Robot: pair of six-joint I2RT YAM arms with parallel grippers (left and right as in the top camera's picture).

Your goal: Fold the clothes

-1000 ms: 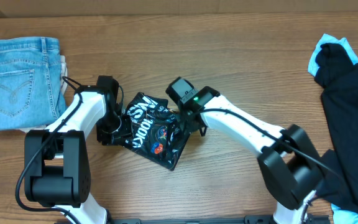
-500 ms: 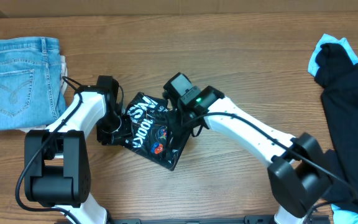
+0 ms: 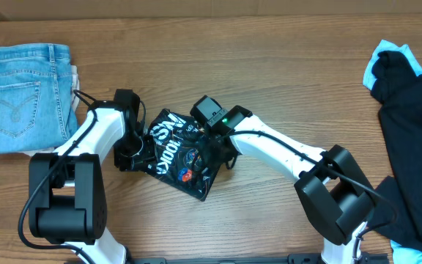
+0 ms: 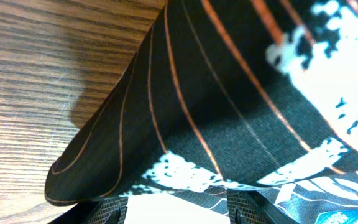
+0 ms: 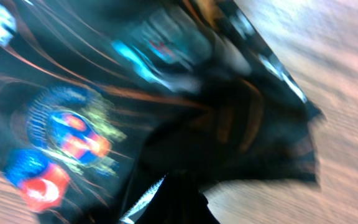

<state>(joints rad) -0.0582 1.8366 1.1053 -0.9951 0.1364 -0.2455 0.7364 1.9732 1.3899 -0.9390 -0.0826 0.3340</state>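
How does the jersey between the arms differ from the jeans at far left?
The jersey is black with white lettering and orange lines; the jeans are plain light-blue denim. The jersey lies skewed and rumpled in the middle; the jeans lie flat and square at far left. Both are folded compact.

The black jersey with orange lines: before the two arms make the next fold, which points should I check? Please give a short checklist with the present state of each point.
1. Jersey lies on the table between both arms: ok.
2. Left gripper holds the cloth: cannot tell; the left wrist view shows the cloth close up, but not the contact.
3. Right gripper holds the cloth: cannot tell; the right wrist view is blurred.
4. Jersey lies flat and square: not ok; it is a crooked bundle with one rolled edge.
5. Folded jeans are apart from the jersey: ok.
6. Dark and light-blue garments at the right edge are apart from the jersey: ok.
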